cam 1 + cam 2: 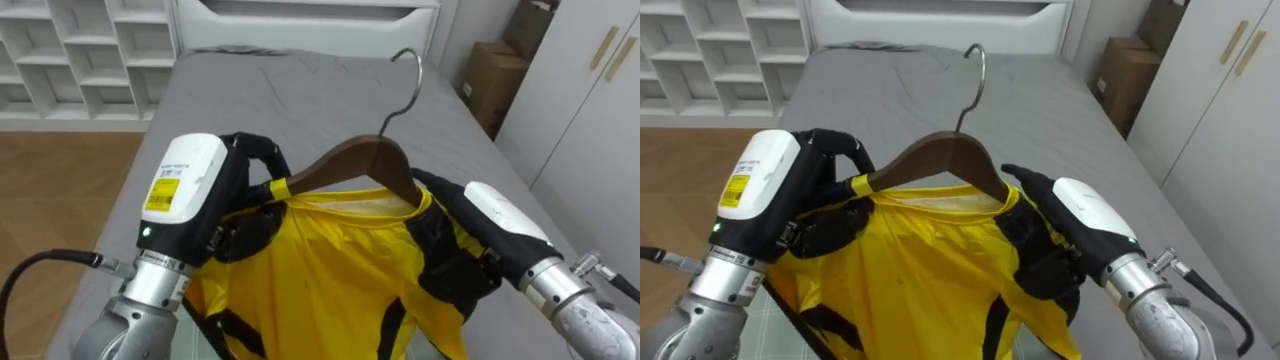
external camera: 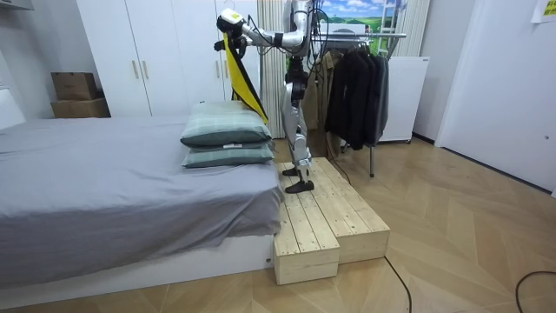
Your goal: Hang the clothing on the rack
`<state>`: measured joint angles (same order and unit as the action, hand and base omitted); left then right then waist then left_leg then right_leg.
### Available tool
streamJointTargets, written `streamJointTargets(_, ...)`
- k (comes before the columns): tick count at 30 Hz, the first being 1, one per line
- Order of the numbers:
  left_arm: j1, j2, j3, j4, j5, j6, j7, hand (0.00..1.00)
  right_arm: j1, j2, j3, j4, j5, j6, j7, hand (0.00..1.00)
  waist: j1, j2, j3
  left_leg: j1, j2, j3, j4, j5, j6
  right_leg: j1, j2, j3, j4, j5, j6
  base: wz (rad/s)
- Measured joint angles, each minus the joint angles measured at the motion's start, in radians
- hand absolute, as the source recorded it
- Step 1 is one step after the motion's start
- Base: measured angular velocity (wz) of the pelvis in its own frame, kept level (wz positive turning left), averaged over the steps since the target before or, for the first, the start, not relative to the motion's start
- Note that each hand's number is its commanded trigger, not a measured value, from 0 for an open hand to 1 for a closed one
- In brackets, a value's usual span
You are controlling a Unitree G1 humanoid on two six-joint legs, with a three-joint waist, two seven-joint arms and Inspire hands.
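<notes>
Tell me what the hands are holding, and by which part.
Only one holds the wooden hanger carrying the yellow garment: the left hand grips its left shoulder end, the right hand is open beside its right shoulder end. The hook is free.

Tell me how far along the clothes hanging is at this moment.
Done: the yellow garment sits on the wooden hanger. In hand: left hand grips the hanger's left shoulder, above the bed; right hand is open beside the right shoulder. Left: its hook is free and the clothes rack stands behind the robot, so hooking it there remains.
</notes>
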<state>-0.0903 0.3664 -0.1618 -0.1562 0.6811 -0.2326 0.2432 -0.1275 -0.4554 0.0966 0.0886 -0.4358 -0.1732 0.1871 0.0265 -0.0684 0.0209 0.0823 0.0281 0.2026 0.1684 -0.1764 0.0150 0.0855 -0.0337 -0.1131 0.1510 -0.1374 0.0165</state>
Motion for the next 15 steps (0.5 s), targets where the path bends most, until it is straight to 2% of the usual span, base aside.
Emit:
streamJointTargets(2, 0.0, -0.001, 0.0, -0.005, 0.0, 0.0, -0.012, 1.0, -0.001, 0.001, 0.0, 0.012, -0.005, 0.0, -0.005, 0.0, -0.001, 0.0, -0.0003, 0.0, -0.001, -0.006, 0.0, 0.0, 0.0, 0.002, -0.001, 0.0, 0.0, 0.0, 0.0, 0.06)
streamJointTargets(4, 0.0, -0.003, 0.0, -0.005, 0.0, 0.0, -0.017, 1.0, -0.001, 0.001, 0.0, 0.014, -0.017, 0.0, -0.005, 0.07, -0.001, -0.001, -0.0004, -0.001, -0.001, -0.008, 0.0, 0.0, 0.0, 0.002, -0.001, -0.002, 0.0, 0.0, 0.0, 0.03)
streamJointTargets(5, 0.0, -0.003, -0.001, -0.005, 0.0, 0.0, -0.018, 1.0, -0.002, 0.001, 0.0, 0.014, -0.035, 0.0, -0.005, 0.18, -0.001, 0.0, -0.0005, 0.0, -0.001, -0.008, 0.0, 0.0, 0.0, 0.003, -0.001, -0.002, 0.0, 0.0, 0.0, 0.0)
streamJointTargets(6, 0.0, -0.003, -0.001, -0.004, 0.0, 0.0, -0.018, 1.0, -0.002, 0.001, 0.0, 0.014, -0.042, 0.0, -0.005, 0.22, -0.001, 0.0, -0.0006, 0.0, -0.001, -0.008, 0.0, 0.0, 0.0, 0.003, -0.001, -0.002, 0.0, 0.0, 0.0, 0.0)
streamJointTargets(7, 0.0, -0.003, -0.001, -0.005, 0.0, 0.0, -0.018, 1.0, -0.002, 0.001, 0.0, 0.014, -0.048, 0.0, -0.007, 0.53, 0.0, 0.0, -0.0007, 0.0, -0.002, -0.009, 0.0, 0.0, 0.0, 0.003, -0.001, -0.002, 0.0, 0.0, 0.0, 0.0)
streamJointTargets(8, 0.0, -0.004, -0.002, -0.005, 0.0, 0.0, -0.018, 1.0, -0.002, 0.001, 0.0, 0.014, -0.051, 0.0, -0.009, 0.7, 0.0, 0.0, -0.0007, 0.0, -0.002, -0.009, 0.0, 0.0, 0.0, 0.003, -0.002, -0.003, 0.0, 0.0, 0.0, 0.0)
streamJointTargets(9, 0.0, -0.005, -0.002, -0.005, 0.0, 0.0, -0.018, 1.0, -0.002, 0.001, 0.0, 0.014, -0.052, 0.0, -0.01, 0.93, 0.0, 0.0, -0.0008, 0.0, -0.002, -0.009, 0.0, 0.0, 0.0, 0.003, -0.002, -0.003, 0.0, 0.0, 0.0, 0.0)
streamJointTargets(10, 0.0, -0.005, -0.003, -0.005, 0.0, 0.0, -0.018, 1.0, -0.002, 0.001, 0.0, 0.014, -0.055, 0.001, -0.011, 1.0, 0.0, 0.0, -0.001, 0.0, -0.002, -0.009, 0.0, 0.0, 0.0, 0.004, -0.002, -0.003, 0.0, 0.0, 0.0, 0.0)
streamJointTargets(15, 0.0, -0.006, -0.004, -0.005, 0.0, 0.0, -0.018, 1.0, -0.002, 0.001, 0.0, 0.014, -0.081, 0.001, -0.012, 1.0, -0.001, 0.001, -0.0035, 0.001, -0.002, -0.009, 0.001, 0.0, 0.0, 0.004, -0.002, -0.002, 0.0, 0.0, 0.0, 0.0)
